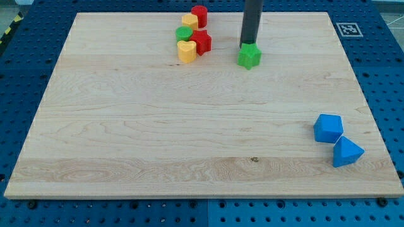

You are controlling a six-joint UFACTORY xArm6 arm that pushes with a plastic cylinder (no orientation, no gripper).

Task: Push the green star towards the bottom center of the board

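The green star (249, 56) lies on the wooden board (158, 126) near the view's top, a little right of centre. My tip (248, 44) is the lower end of the dark rod and stands right at the star's top edge, touching it or nearly so.
A cluster sits at the view's top, left of the star: a red cylinder (199, 16), a yellow block (190, 22), a green cylinder (184, 33), a red star (202, 42) and a yellow heart (186, 51). A blue cube (328, 128) and a blue triangle (346, 152) lie at the lower right.
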